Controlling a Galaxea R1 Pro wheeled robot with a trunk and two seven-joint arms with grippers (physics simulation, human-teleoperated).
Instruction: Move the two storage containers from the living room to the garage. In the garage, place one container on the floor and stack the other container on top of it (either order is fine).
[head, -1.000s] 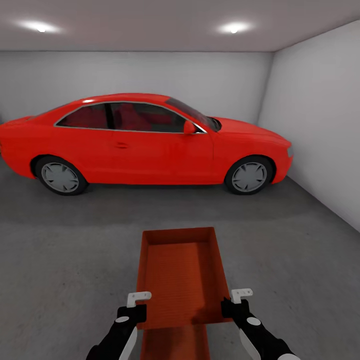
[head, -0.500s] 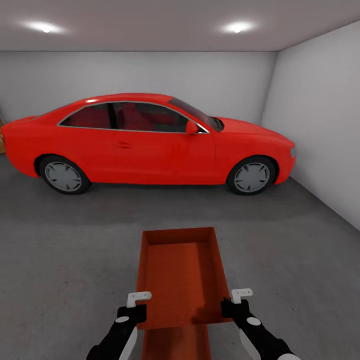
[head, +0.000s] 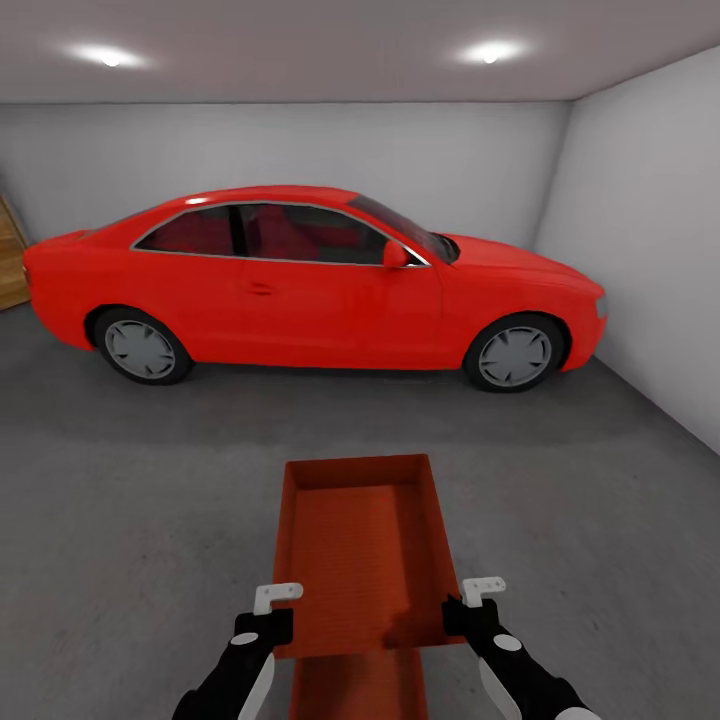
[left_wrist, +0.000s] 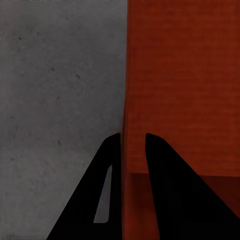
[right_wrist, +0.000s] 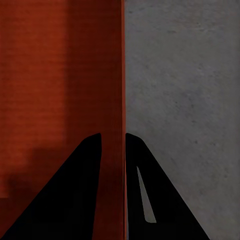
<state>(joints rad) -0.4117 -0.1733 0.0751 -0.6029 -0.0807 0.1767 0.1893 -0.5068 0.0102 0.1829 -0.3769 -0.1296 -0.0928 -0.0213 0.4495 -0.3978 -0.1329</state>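
I have the left pincer (head: 268, 612) and right pincer (head: 474, 604) each clamped on a side wall of the upper storage container (head: 358, 545). It sits above a second container (head: 352, 686), facing the red coupe (head: 310, 285) across the concrete floor (head: 130, 500).

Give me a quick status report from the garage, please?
Left gripper and right gripper each shut on a side wall of the storage container. Container held above floor. Red car ahead, well clear.

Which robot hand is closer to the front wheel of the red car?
The right gripper. The car's front wheel sits far ahead on the robot's right side, so that gripper, clamped on the bin's right wall, is nearer. The left gripper, on the red bin's left wall, is farther away.
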